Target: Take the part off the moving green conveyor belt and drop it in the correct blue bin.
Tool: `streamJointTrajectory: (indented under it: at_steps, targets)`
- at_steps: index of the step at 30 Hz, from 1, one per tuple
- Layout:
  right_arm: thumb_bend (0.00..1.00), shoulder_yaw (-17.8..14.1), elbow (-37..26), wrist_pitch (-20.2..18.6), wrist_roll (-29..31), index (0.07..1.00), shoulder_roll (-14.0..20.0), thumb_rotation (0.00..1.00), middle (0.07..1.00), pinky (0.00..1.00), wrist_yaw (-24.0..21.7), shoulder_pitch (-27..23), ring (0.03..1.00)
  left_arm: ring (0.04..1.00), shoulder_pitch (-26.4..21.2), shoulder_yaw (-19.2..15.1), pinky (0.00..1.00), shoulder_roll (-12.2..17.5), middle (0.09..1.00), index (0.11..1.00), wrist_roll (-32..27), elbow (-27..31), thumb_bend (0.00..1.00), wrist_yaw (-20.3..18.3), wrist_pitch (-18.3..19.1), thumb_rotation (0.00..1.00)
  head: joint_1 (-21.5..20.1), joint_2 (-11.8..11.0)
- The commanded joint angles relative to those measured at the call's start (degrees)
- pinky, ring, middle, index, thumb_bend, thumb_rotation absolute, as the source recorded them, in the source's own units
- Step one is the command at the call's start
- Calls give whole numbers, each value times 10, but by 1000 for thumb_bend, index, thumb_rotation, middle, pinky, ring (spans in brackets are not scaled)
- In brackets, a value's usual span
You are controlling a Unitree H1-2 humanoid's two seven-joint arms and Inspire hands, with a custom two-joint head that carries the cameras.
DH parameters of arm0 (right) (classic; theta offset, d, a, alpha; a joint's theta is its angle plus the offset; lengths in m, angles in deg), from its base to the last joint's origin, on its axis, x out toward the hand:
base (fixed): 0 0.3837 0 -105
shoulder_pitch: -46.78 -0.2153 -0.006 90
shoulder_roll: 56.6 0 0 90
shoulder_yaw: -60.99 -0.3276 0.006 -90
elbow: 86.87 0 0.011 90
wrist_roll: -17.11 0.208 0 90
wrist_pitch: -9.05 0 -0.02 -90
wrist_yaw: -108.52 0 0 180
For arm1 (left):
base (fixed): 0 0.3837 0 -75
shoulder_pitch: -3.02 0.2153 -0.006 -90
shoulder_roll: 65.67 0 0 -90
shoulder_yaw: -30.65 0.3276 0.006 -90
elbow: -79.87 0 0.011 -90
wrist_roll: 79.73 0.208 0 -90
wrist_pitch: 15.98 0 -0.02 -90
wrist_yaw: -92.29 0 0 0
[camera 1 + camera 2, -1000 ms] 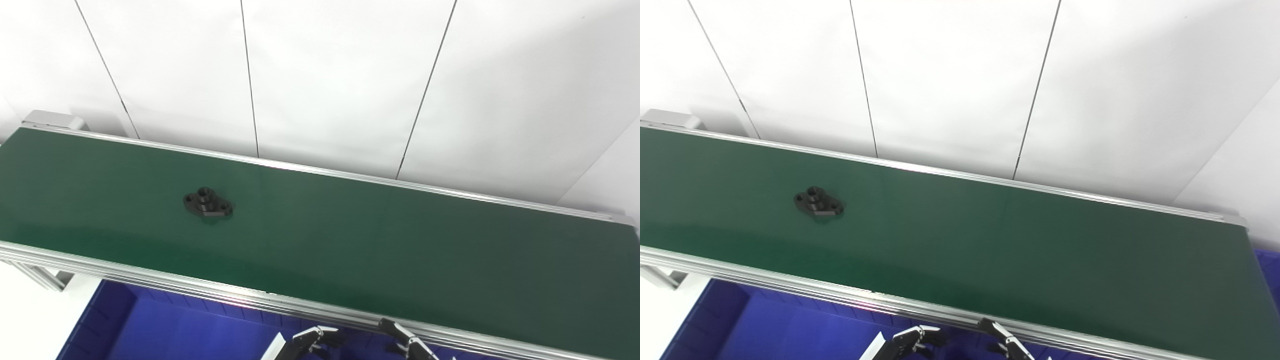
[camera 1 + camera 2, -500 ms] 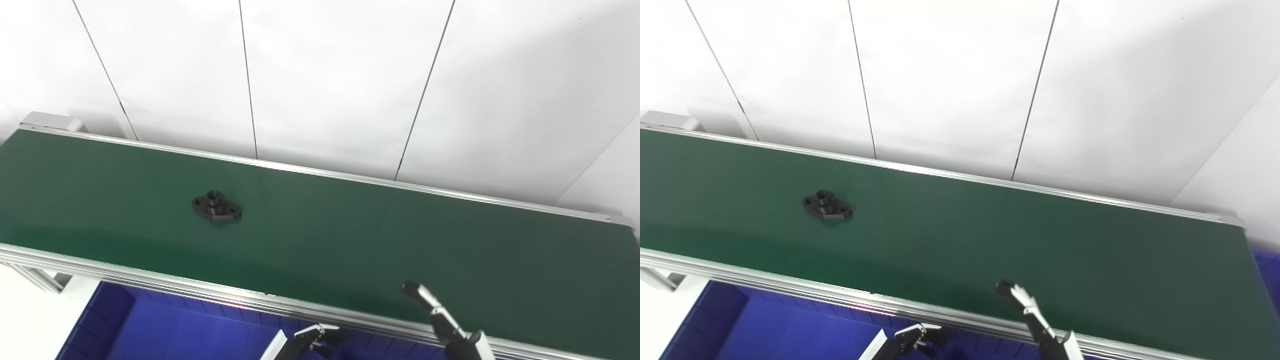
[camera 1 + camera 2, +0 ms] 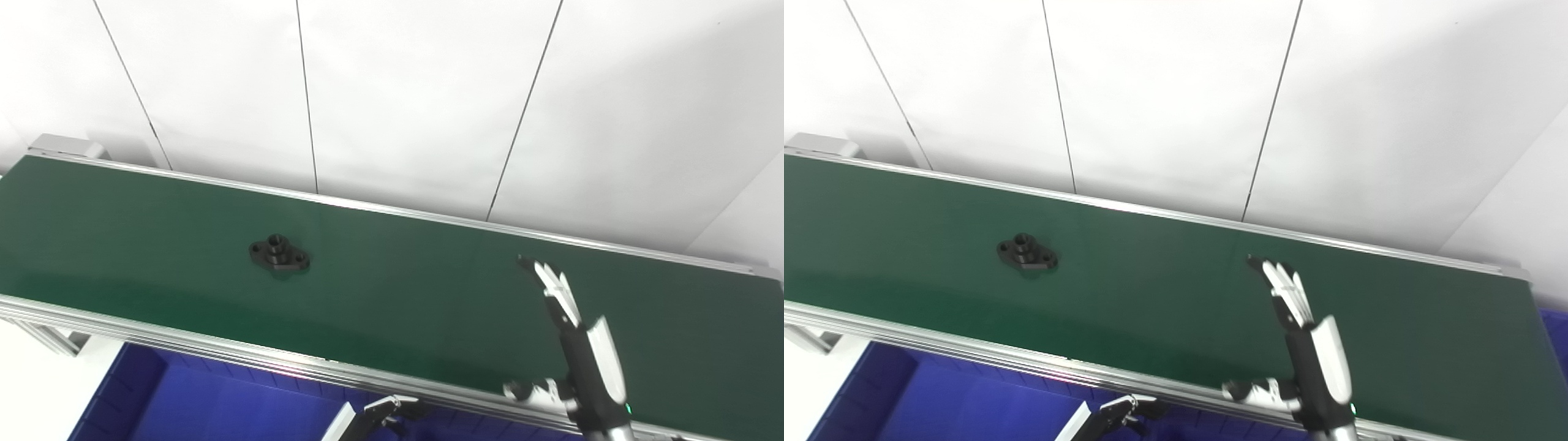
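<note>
Part (image 3: pixel 278 257) lies on conveyor belt (image 3: pixel 398 288), left of centre.
Right hand (image 3: pixel 576 343) reaches over the belt well to the part's right; left hand (image 3: pixel 392 411) sits low before the near rail, apparently above a bin (image 3: pixel 184 398).

White panelled wall above, metal framing at the edges.

A white wall (image 3: pixel 416 92) fills the upper half of the frame, split by thin dark seams (image 3: pixel 306 98) that run down at slight slants into broad panels. A grey metal end block (image 3: pixel 64 146) sits at the upper left, against the wall's foot. At the lower left, silver aluminium frame struts (image 3: pixel 46 337) angle down over a pale white floor (image 3: pixel 37 392) in the corner.
</note>
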Motion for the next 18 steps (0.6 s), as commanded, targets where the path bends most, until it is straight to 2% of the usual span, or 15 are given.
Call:
streamJointTrajectory:
  at_steps: [1, 5, 10, 14, 18]
  targets:
    - [898, -2, 7, 24, -16, 937, -14, 917, 911, 1000, 24, -32, 937, 737, -5, -1, 639, -1, 744, 720, 0, 3, 826, 3, -19, 1000, 0, 0]
    - [927, -10, 43, 24, -37, 925, -37, 922, 909, 984, 27, -62, 922, 735, -9, 1, 640, -1, 744, 722, 0, -1, 827, 2, -19, 1000, 2, -1]
    - [953, -27, 75, 24, -63, 910, -66, 954, 894, 908, 22, -81, 898, 741, -14, 5, 646, -2, 748, 728, -2, -6, 808, 5, -19, 1000, 2, -3]
    - [950, -56, 76, 16, -82, 913, -96, 943, 904, 889, -10, -77, 896, 742, -14, 4, 651, -2, 750, 731, 1, -10, 823, 4, -19, 1000, 3, -4]
    - [922, -79, 65, -12, -94, 922, -123, 890, 908, 878, -50, -69, 900, 746, -15, 2, 657, -2, 755, 735, -8, -11, 827, -6, -19, 1000, 4, -5]
